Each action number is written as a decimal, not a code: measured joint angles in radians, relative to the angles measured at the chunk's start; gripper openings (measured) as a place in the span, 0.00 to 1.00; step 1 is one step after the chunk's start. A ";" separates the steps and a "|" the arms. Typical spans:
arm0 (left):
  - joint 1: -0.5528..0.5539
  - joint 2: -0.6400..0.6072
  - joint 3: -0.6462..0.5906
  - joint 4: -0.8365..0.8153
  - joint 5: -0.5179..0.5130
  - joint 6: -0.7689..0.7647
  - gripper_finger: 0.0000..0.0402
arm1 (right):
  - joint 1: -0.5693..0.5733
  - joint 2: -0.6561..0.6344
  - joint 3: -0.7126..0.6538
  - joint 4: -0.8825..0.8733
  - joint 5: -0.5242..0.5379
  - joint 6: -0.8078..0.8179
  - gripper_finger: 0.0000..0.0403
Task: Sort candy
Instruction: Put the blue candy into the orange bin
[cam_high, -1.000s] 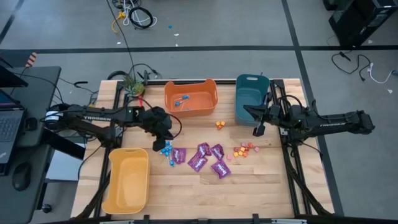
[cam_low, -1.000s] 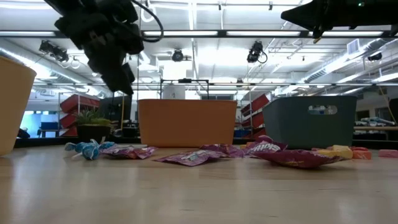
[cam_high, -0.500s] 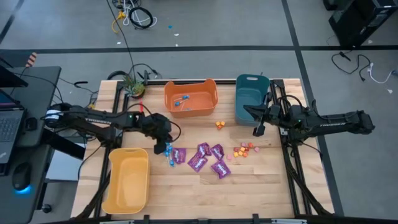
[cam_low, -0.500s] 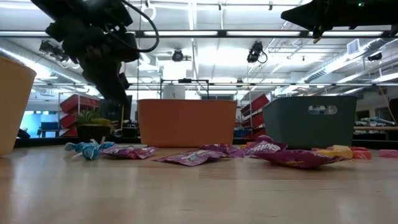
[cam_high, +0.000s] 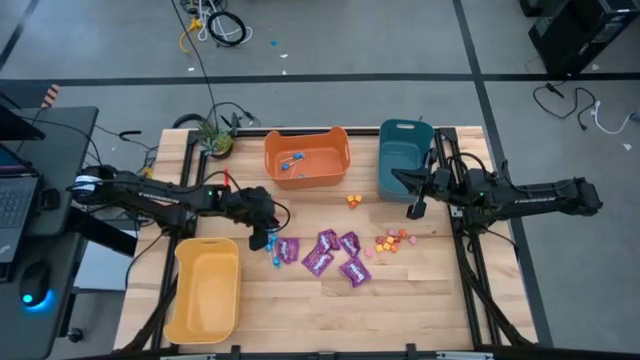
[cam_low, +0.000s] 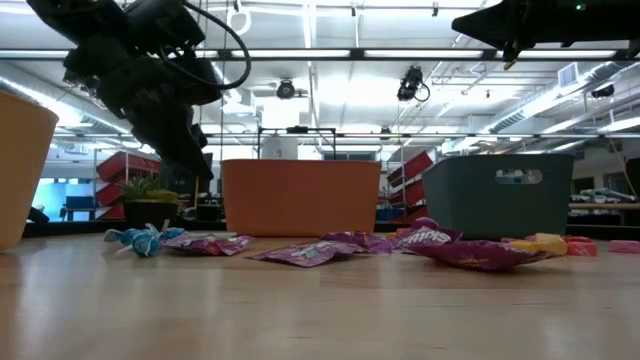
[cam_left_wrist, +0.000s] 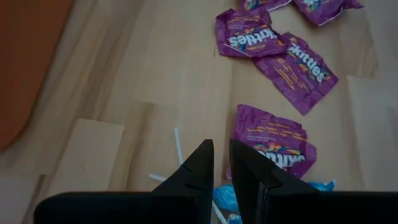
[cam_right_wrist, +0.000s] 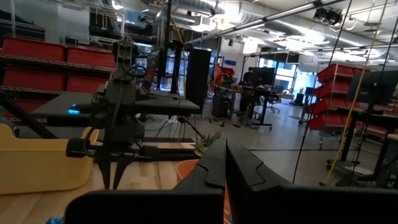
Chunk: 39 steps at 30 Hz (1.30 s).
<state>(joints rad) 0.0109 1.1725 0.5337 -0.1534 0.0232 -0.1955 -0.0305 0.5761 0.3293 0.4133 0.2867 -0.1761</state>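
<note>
Left end effector (cam_high: 266, 238) hangs just above the blue lollipops (cam_high: 268, 243) on the counter (cam_high: 420, 300), fingers (cam_left_wrist: 198, 171) a narrow slit apart, holding nothing, as far as the wrist view shows. Purple packets (cam_high: 330, 253) lie just beside them, tiny orange pieces (cam_high: 391, 241) farther along. Right end effector (cam_high: 414, 209), fingers pressed together, waits beside the teal bin (cam_high: 402, 158).

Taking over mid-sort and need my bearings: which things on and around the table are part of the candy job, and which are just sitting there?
Job:
purple packets
blue lollipops, two more in the orange bin
small orange/red pieces
teal bin
yellow bin
left gripper above the lollipops
right gripper, waiting by the teal bin

Lying about:
potted plant
floor cables
laptop
</note>
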 joint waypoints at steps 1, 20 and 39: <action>0.000 0.000 -0.011 0.018 -0.004 0.000 0.14 | 0.000 0.000 0.000 0.000 0.000 0.000 0.00; 0.000 0.009 -0.185 0.319 -0.060 -0.037 0.14 | 0.000 0.000 0.000 -0.009 0.000 0.000 0.00; -0.001 0.111 -0.233 0.448 -0.053 -0.052 0.14 | 0.000 0.000 0.000 -0.014 0.000 0.001 0.00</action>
<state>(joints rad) 0.0101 1.2837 0.3004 0.2949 -0.0299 -0.2478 -0.0306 0.5762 0.3294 0.3988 0.2867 -0.1753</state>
